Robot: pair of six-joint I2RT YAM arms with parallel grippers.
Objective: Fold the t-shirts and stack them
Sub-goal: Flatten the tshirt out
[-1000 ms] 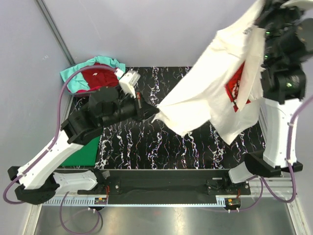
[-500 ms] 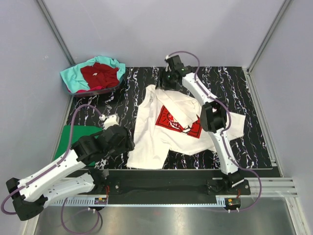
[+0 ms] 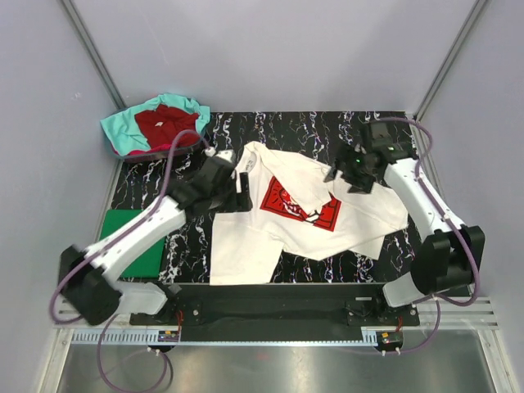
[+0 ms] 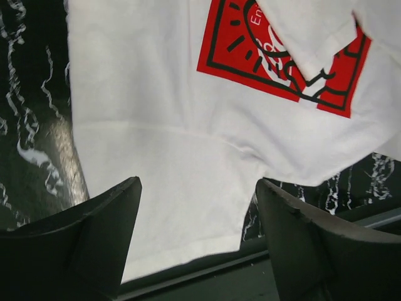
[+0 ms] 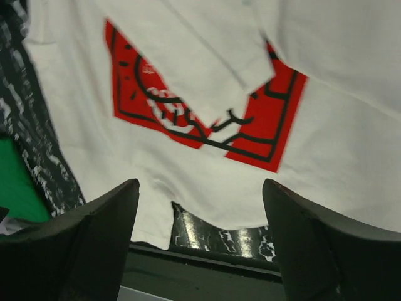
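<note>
The white t-shirt (image 3: pixel 246 246) with its red chest print (image 3: pixel 295 203) lies spread print-up on the black marbled mat (image 3: pixel 377 131); one sleeve is folded over the print's top. My left gripper (image 3: pixel 240 183) hovers open over the shirt's upper left part, and in its wrist view (image 4: pixel 197 183) mostly white cloth (image 4: pixel 156 125) shows between the fingers. My right gripper (image 3: pixel 342 172) hovers open over the shirt's upper right, holding nothing (image 5: pixel 200 183). A green t-shirt (image 3: pixel 151 264) lies folded at the mat's left edge. Teal (image 3: pixel 119 131) and dark red (image 3: pixel 164 123) t-shirts sit bunched at the back left.
The teal and dark red pile rests in the back-left corner, largely on the mat. Grey walls close in the back and both sides. A black rail (image 3: pixel 278 307) with the arm bases runs along the near edge, below the shirt's hem.
A second ago both grippers held the white shirt up in the air. It now lies flat on the mat; both grippers have opened, let go and hover over its upper corners.
</note>
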